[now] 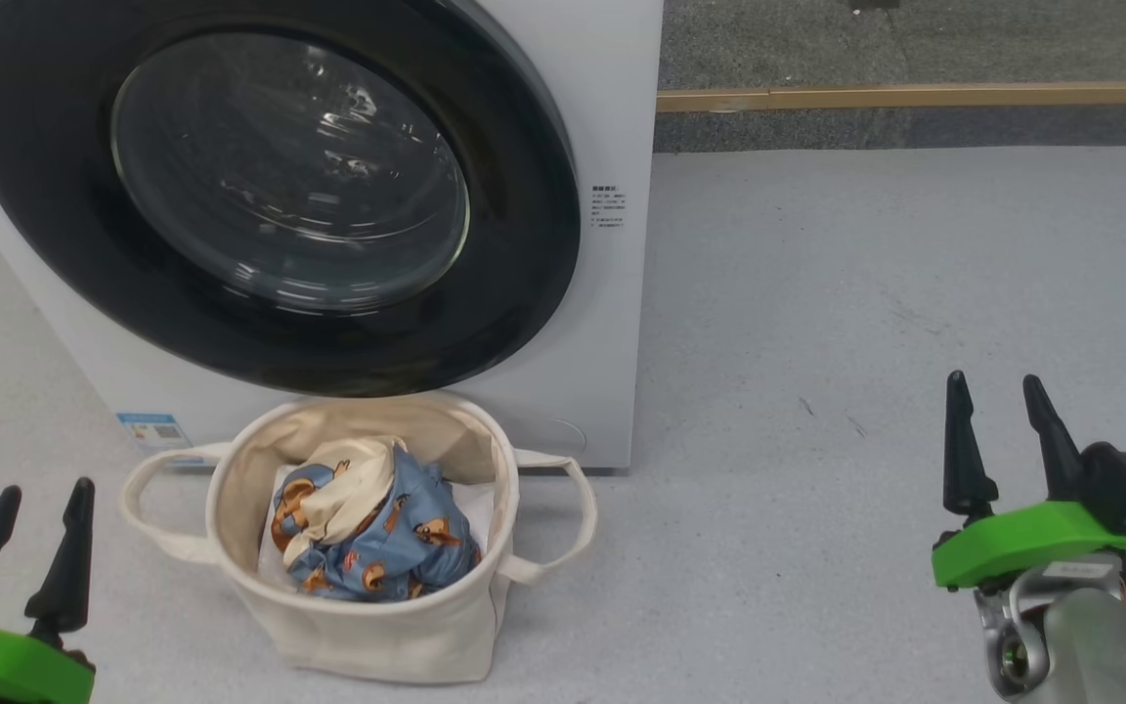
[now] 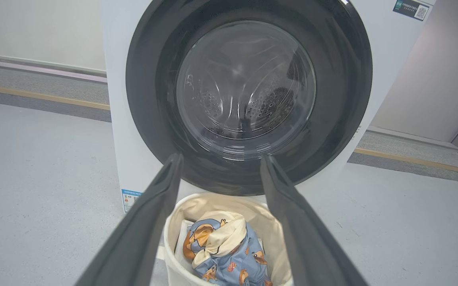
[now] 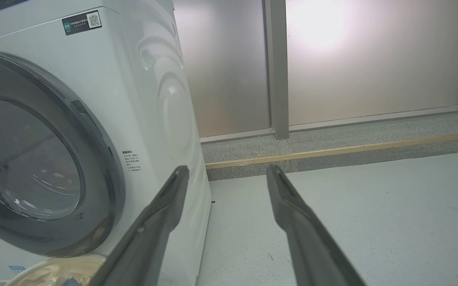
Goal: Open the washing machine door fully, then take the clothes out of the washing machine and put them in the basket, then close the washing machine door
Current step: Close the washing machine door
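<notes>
The white washing machine (image 1: 612, 323) (image 2: 117, 131) (image 3: 145, 91) stands ahead with its black-rimmed glass door (image 1: 275, 186) (image 2: 249, 91) (image 3: 26, 159) shut flat against the front. Before it on the floor sits the cream basket (image 1: 368, 636) (image 2: 173, 238) (image 3: 54, 272), holding the blue bear-print clothes (image 1: 397, 543) (image 2: 229, 258) with a cream part on top. My left gripper (image 1: 40, 494) (image 2: 221, 163) is open at the lower left, beside the basket and empty. At the lower right my right gripper (image 1: 998, 391) (image 3: 227, 172) is open and empty, well clear of the machine.
Pale grey floor (image 1: 817, 323) stretches to the right of the machine. A wooden strip (image 1: 915, 96) edges a dark carpeted band at the back. Frosted panels (image 3: 372, 59) stand behind it.
</notes>
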`<state>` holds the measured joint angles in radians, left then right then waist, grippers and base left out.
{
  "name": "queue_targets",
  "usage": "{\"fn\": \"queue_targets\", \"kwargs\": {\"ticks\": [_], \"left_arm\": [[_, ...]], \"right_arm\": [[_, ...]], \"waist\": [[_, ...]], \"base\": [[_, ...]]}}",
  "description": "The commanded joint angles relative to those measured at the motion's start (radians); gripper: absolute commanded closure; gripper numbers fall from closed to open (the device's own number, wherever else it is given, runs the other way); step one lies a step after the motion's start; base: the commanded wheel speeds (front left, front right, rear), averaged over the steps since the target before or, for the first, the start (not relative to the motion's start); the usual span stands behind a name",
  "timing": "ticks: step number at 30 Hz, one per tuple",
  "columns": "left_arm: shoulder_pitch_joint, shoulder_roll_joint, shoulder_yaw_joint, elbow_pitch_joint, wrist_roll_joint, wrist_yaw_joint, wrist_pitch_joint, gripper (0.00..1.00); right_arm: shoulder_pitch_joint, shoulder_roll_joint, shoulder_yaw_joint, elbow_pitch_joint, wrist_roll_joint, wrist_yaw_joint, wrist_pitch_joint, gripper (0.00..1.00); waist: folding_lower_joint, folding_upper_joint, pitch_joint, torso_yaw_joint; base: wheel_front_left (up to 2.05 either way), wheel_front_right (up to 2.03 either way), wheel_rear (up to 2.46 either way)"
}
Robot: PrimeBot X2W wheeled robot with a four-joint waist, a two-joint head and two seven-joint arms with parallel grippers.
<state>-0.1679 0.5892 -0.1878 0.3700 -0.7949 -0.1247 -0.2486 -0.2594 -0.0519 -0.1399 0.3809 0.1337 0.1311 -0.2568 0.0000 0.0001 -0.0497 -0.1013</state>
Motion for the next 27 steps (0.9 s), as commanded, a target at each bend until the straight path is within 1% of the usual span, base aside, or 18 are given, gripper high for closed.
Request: {"fn": "queue_targets", "kwargs": {"ticks": [1, 27], "left_arm": [[-0.053, 0.042, 0.043, -0.015, 0.003, -0.005, -0.01, 0.0], [-0.088, 0.057, 0.015, 0.016, 0.006, -0.006, -0.013, 0.0]], "right_arm": [[-0.026, 0.002, 0.025, -0.039, 0.003, 0.0, -0.005, 0.0], [-0.024, 0.002, 0.038, -0.028, 0.01, 0.0, -0.005, 0.0]], "waist": [[0.0, -0.0001, 0.0, 0.001], [0.0, -0.0001, 0.0, 0.006]], "base": [[0.0, 0.0, 0.0], [0.0, 0.0, 0.0]]}}
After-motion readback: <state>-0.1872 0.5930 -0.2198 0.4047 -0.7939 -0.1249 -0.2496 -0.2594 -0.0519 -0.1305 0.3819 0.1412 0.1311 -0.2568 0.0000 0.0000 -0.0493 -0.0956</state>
